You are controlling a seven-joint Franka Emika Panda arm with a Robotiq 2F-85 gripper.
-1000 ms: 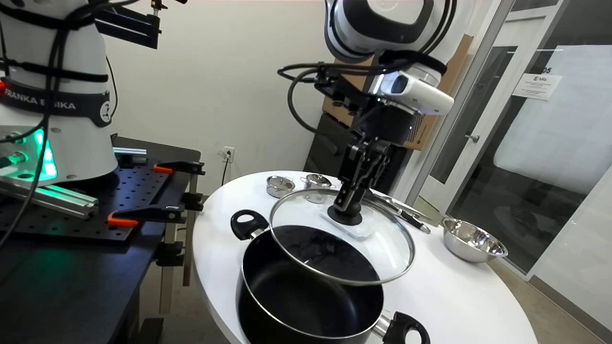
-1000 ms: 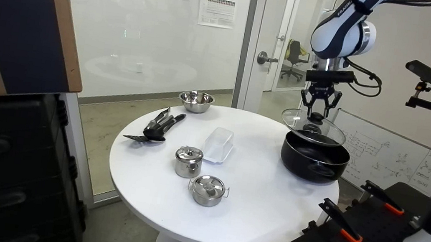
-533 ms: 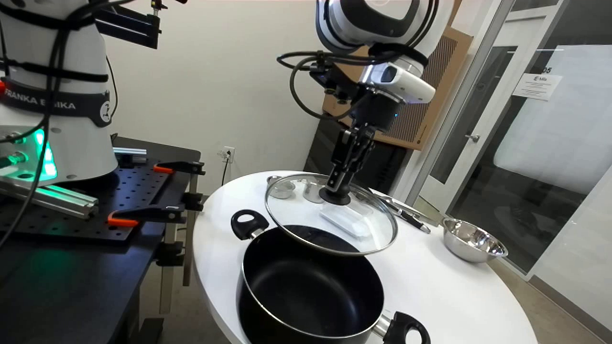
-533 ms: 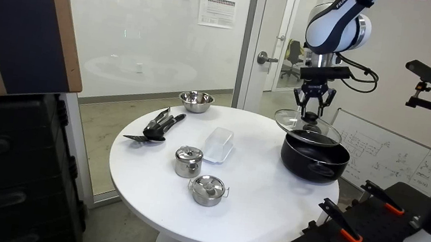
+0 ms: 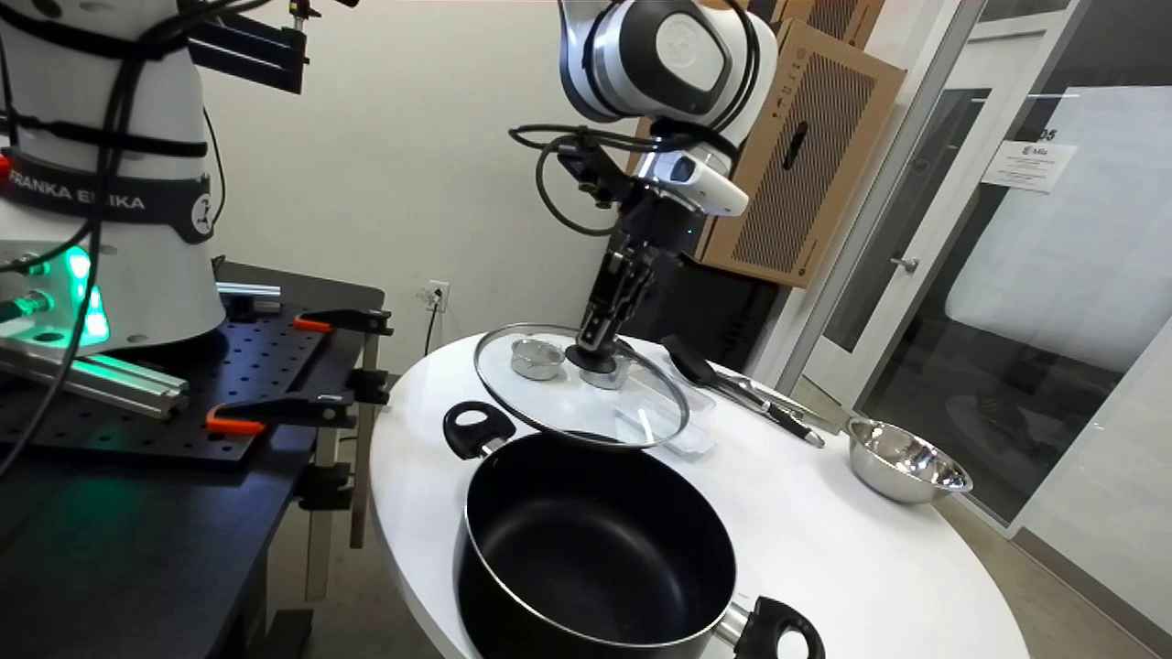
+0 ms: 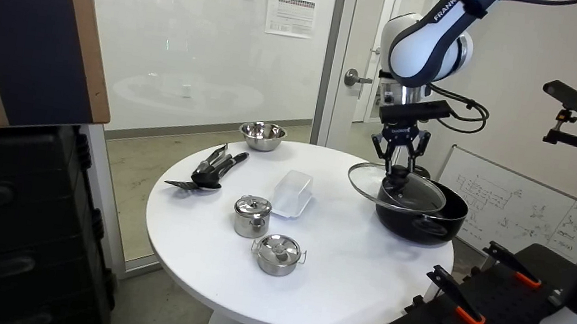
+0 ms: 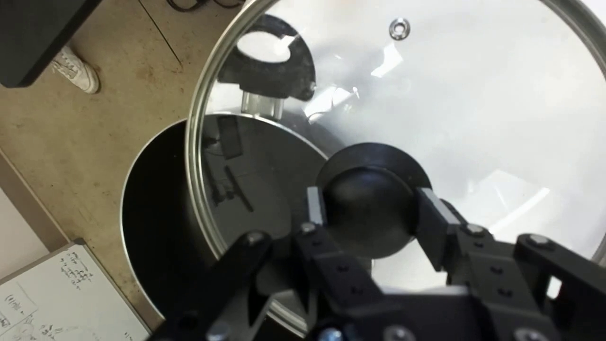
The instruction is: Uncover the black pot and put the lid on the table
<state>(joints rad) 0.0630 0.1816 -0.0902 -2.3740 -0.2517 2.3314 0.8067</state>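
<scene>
The black pot [image 5: 586, 549] stands on the white round table [image 5: 851, 567], its dark inside in plain view; it also shows in an exterior view [image 6: 403, 226] and the wrist view [image 7: 156, 208]. The glass lid [image 5: 540, 403] is in the air, slightly tilted, beside and partly over the pot's rim; it also shows in an exterior view [image 6: 427, 196]. My gripper [image 7: 371, 208] is shut on the lid's black knob [image 7: 364, 218], one finger on each side. The gripper also shows in both exterior views [image 5: 600, 339] [image 6: 399, 169]. The lid appears apart from the table.
Two small steel pots [image 6: 252, 216] [image 6: 279, 255] and a clear plastic container [image 6: 292, 193] stand on the table. Black-handled utensils [image 6: 217, 169] and a steel bowl [image 6: 263, 136] lie farther off. A black workbench [image 5: 165, 513] with orange clamps borders the table.
My gripper has carried the lid sideways off the pot, toward the table's middle and the small steel pots. In the last half second it has also come lower. The pot has not moved.
</scene>
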